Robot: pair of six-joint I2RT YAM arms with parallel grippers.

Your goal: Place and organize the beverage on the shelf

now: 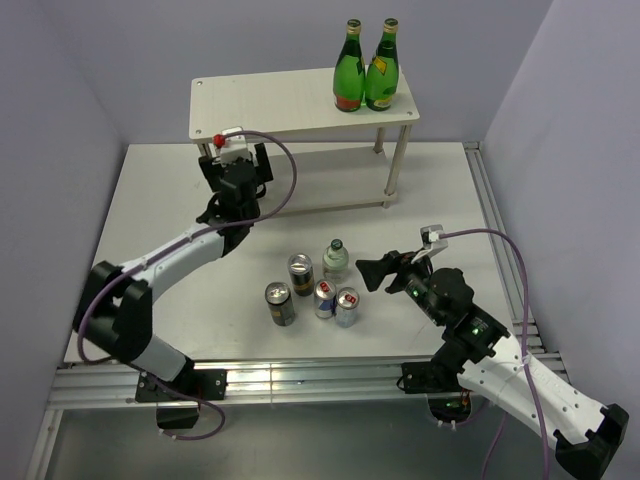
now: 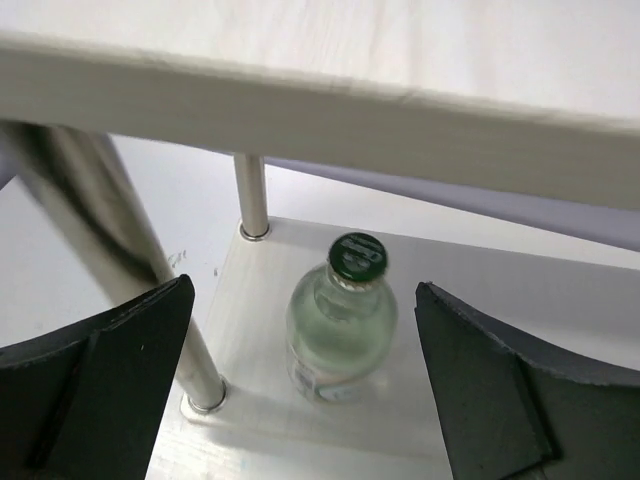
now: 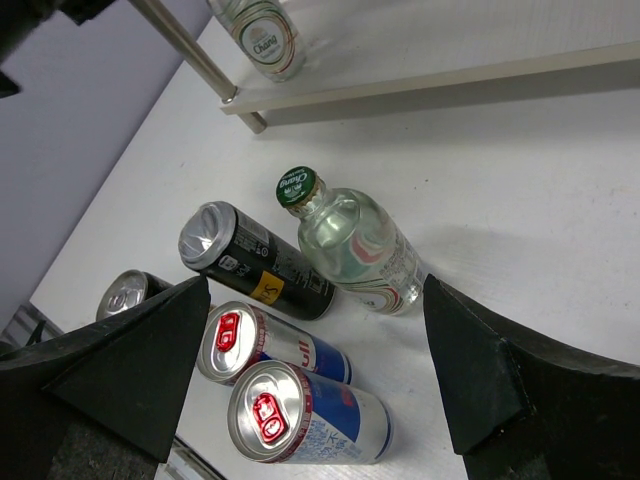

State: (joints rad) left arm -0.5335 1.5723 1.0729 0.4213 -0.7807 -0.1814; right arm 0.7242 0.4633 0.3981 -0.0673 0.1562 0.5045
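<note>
The shelf (image 1: 280,100) stands at the back of the table. One clear bottle (image 2: 340,320) with a green cap stands upright on its lower board (image 2: 500,280), near the left front leg. My left gripper (image 1: 236,165) is open in front of it, the bottle beyond the fingertips. That bottle also shows in the right wrist view (image 3: 260,35). On the table stand the second clear bottle (image 1: 335,258), two black-and-yellow cans (image 1: 300,273) (image 1: 279,303) and two silver-blue cans (image 1: 325,298) (image 1: 347,306). My right gripper (image 1: 372,272) is open and empty, just right of this group.
Two tall green glass bottles (image 1: 365,68) stand on the right end of the shelf's upper board. Thin metal legs (image 2: 252,195) hold the boards. Grey walls close in the table at the back and sides. A metal rail (image 1: 300,375) runs along the near edge.
</note>
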